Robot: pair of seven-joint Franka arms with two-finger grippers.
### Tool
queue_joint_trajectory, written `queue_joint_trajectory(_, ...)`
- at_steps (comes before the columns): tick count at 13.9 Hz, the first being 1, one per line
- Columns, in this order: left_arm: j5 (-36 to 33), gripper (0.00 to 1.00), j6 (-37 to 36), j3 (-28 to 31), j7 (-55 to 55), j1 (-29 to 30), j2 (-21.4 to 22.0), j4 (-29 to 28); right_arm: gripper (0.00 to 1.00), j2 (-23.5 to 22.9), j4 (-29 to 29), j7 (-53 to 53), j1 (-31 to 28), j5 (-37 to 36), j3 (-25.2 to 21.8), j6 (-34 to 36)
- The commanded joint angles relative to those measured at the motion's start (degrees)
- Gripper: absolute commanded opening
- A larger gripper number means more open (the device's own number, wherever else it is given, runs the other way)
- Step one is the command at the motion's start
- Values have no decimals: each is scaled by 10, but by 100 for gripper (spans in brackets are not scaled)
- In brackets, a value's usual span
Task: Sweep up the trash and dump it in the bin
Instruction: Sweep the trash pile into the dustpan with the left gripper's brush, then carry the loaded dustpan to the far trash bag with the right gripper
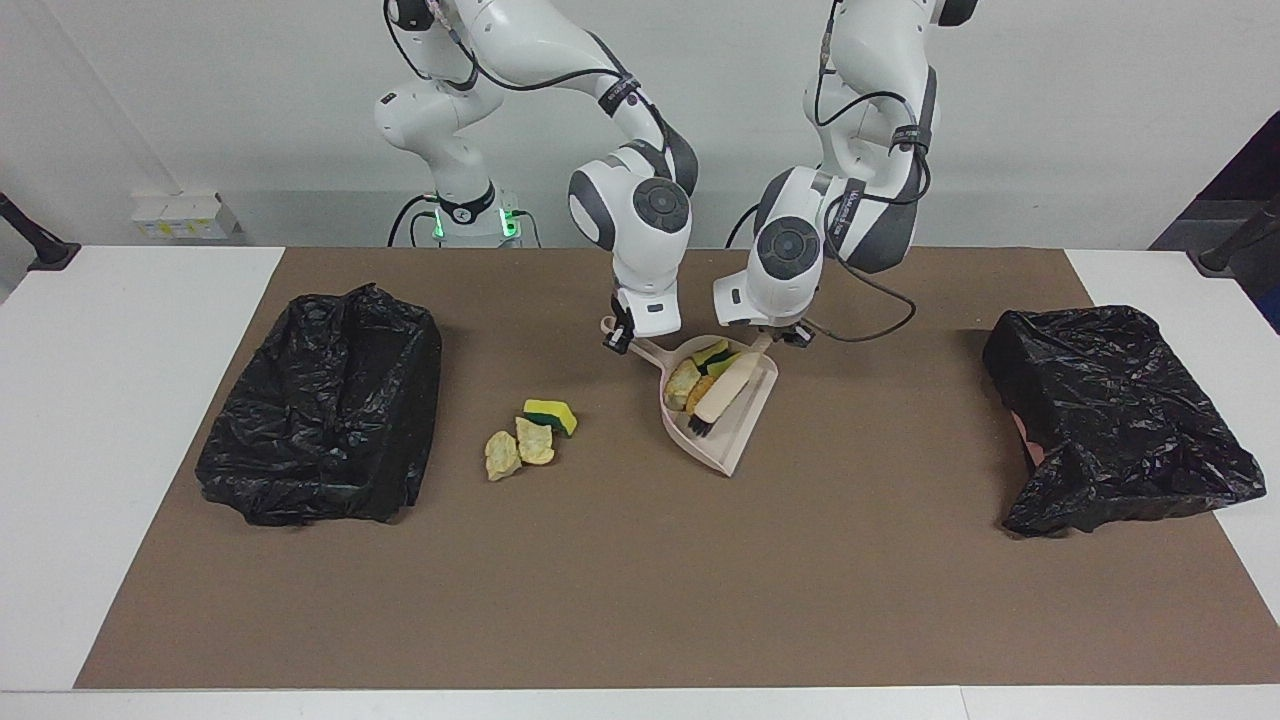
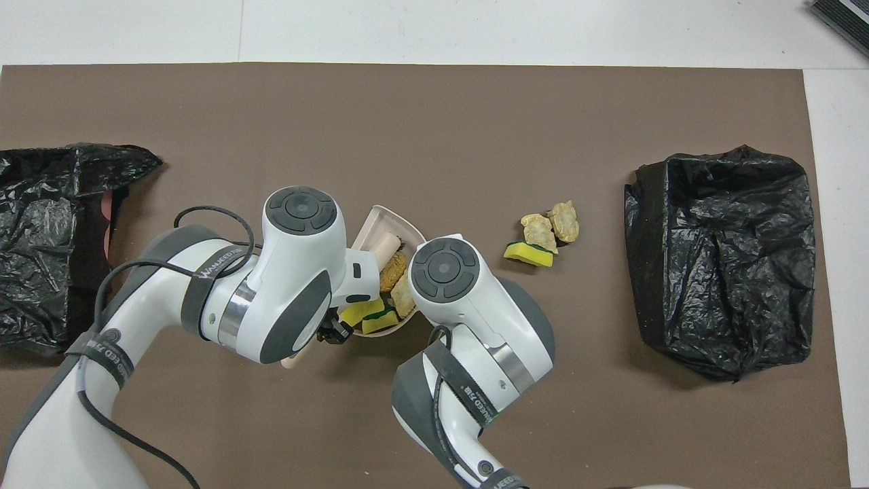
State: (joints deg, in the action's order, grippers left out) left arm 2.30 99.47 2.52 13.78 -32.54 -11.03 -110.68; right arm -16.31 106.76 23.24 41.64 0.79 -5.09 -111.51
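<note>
- Trash lies in two groups on the brown mat (image 1: 640,560).
- One group sits in the beige dustpan (image 1: 740,425): a tan foam chunk (image 1: 682,384), an orange crusty chunk (image 1: 699,393) and yellow-and-green sponge pieces (image 1: 714,354), all crowded toward the pan's handle end.
- The second group lies on the mat toward the right arm's end of the table, apart from the dustpan: one yellow-and-green sponge piece (image 1: 551,413) with two tan chunks (image 1: 519,448) just beside it, slightly farther from the robots.
- The right gripper (image 1: 617,340) is pinched on the dustpan's handle, holding the pan with its mouth pointing mostly toward the left arm's side.
- The left gripper (image 1: 778,338) is clamped on the handle of the brush (image 1: 724,390); the brush lies slantwise inside the dustpan, its dark bristles against the scraps.
- One black bin-bag-lined bin (image 1: 325,405) stands at the right arm's end of the table, another (image 1: 1115,420) at the left arm's end.
- Neither bin shows any scraps inside from these views.
</note>
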Motion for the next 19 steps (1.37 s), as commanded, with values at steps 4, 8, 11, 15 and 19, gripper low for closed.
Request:
queue_joint_trajectory(4, 22, 0, -61, 9, 0, 74, 18, 53, 0, 3, -10, 10, -9, 8, -1, 9)
queue_joint_trajectory(8, 37, 0, -98, 10, -52, 90, 30, 42, 0, 48, -9, 22, -43, 1, -2, 44)
queue_joint_trajectory(11, 48, 0, -123, 3, -170, 71, 55, 13, 0, 106, -9, 71, -100, -9, -4, 99)
queue_joint_trajectory(15, 97, 0, -55, 4, -301, 7, 117, -92, 0, 169, -8, 162, -194, -64, -4, 152)
queue_joint_trajectory(19, 125, 0, -2, 4, -377, -63, 172, -177, 0, 204, -3, 333, -337, -87, -4, 170)
